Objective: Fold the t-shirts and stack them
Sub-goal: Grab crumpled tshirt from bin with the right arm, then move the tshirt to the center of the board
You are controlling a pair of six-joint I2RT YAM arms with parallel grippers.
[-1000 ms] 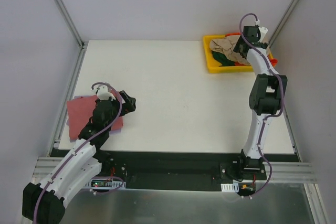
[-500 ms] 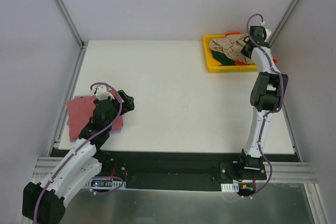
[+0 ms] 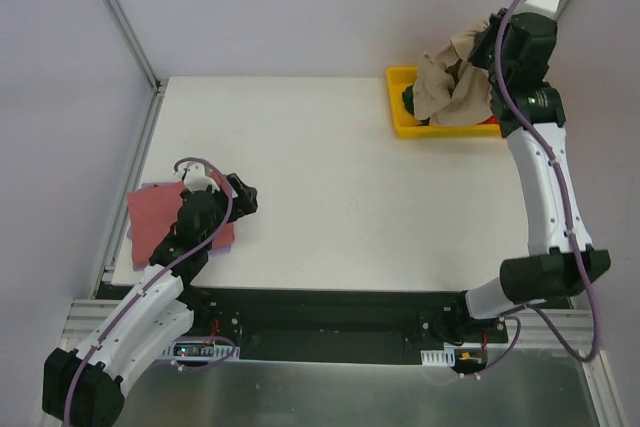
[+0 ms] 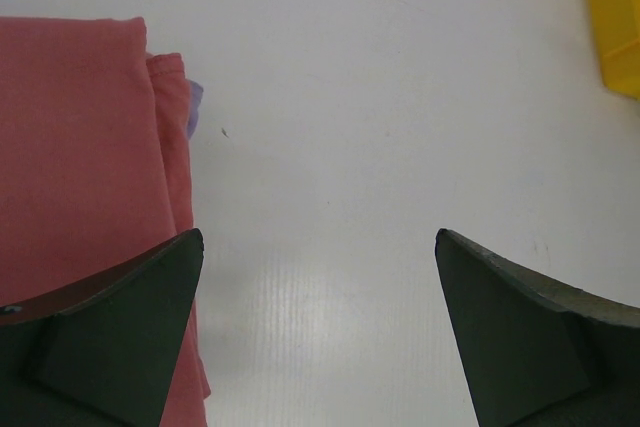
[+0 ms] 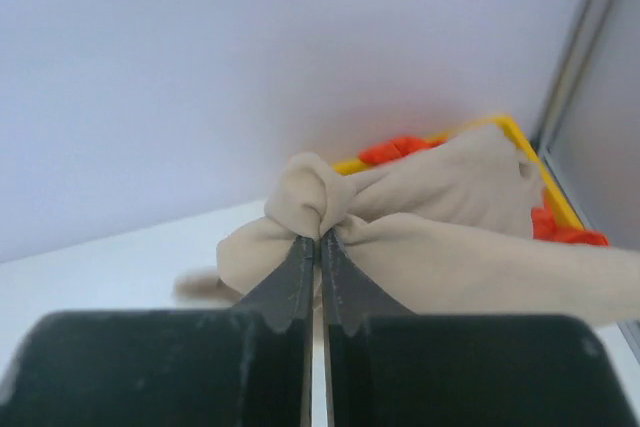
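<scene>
Tan t-shirt [image 3: 447, 87], white table [image 3: 330, 177], pale walls [image 3: 300, 7]

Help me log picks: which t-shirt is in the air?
The tan t-shirt, pinched by the right gripper above the yellow bin; the dusty-red t-shirt lies flat.

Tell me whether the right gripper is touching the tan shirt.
Touching. The right wrist view shows the right gripper pinched shut on a bunched fold of the tan shirt, with no gap between them.
</scene>
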